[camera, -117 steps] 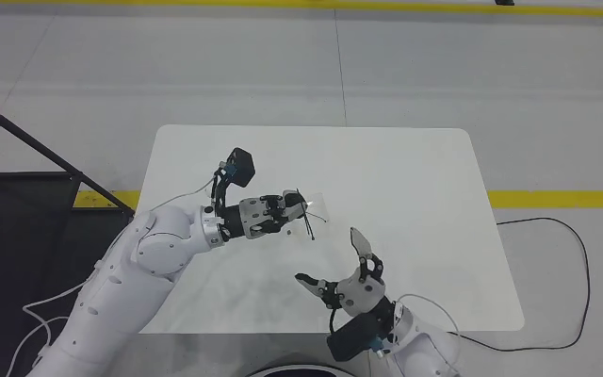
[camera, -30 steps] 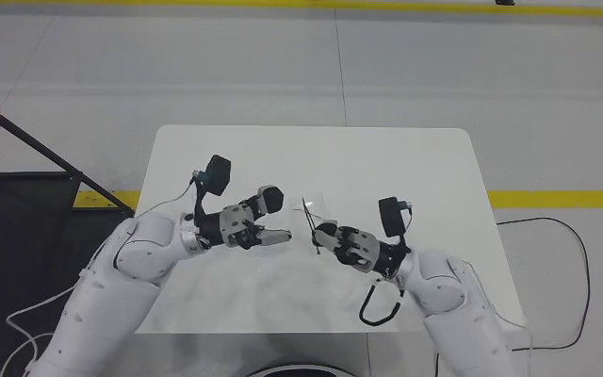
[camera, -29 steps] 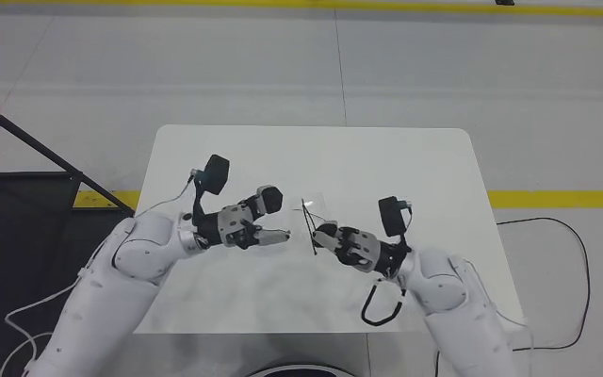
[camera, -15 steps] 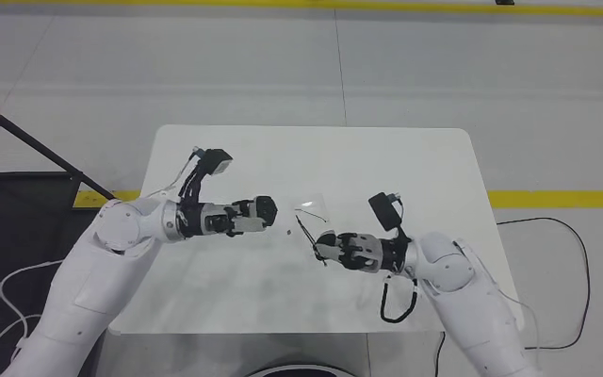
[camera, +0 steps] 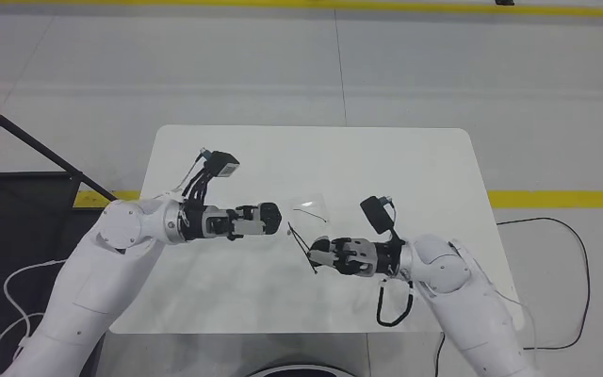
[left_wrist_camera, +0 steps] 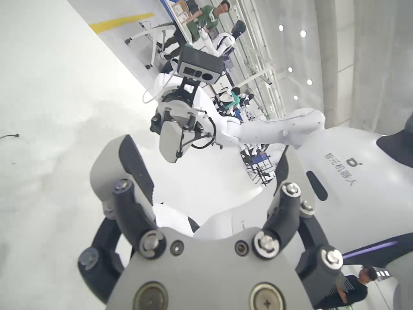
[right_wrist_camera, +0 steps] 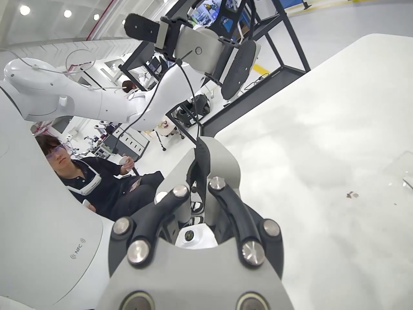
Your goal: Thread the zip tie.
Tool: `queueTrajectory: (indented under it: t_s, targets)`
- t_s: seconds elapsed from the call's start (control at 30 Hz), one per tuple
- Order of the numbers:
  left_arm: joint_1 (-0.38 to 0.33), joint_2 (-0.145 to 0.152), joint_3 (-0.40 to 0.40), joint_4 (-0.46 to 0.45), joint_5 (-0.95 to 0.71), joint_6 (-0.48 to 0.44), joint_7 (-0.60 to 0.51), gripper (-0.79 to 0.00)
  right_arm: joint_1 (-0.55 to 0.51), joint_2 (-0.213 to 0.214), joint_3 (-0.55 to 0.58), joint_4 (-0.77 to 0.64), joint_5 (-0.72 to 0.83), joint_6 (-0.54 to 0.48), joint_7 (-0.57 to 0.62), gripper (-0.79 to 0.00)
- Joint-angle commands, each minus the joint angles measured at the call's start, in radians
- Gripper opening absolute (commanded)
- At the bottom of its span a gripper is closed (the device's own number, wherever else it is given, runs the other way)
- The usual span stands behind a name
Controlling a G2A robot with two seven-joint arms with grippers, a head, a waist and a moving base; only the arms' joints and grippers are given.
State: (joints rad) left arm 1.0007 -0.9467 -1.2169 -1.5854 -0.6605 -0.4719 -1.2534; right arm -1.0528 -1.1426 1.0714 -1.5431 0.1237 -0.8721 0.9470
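Two thin black zip-tie strands are in play, meeting at the far tip in a narrow V, held clear of the white table. The right gripper has its fingers pressed together on one of them, pinching it partway along. The free end of the other lies outside the fingers, on the near side. The pinched strand runs out from the fingertips toward the left gripper.

From above, the strands slant away from the right gripper, and their far tip lies near the left gripper. Whether it touches there cannot be told. The left gripper faces the right one across a small gap. Its fingers are spread wide, dark pads turned inward, with nothing between them. In the left wrist view the right gripper sits beyond that open gap, with a black strand crossing in front of its pale finger.
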Motion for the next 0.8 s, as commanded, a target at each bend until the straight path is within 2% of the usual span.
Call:
queueTrajectory:
  t_s: [0.0,0.13,0.23,0.47,0.77]
  targets:
    - [-0.01,0.0,0.001,0.019,-0.04,0.01,-0.048,0.0,0.017,0.004,-0.024,0.002,0.033,0.017,0.018,-0.785]
    - [-0.029,-0.002,0.009,0.055,-0.065,0.021,-0.111,-0.246,0.057,0.02,-0.078,0.015,0.089,0.041,0.042,-0.785]
    - [-0.042,-0.005,0.019,0.069,-0.081,0.043,-0.137,-0.403,0.084,0.032,-0.114,0.024,0.12,0.041,0.042,-0.785]
    - [-0.06,-0.011,0.034,0.08,-0.102,0.065,-0.16,-0.465,0.128,0.065,-0.178,0.042,0.162,0.021,0.022,-0.785]
    - [-0.067,-0.016,0.046,0.085,-0.094,0.067,-0.162,-0.483,0.172,0.103,-0.251,0.049,0.189,-0.008,-0.007,-0.785]
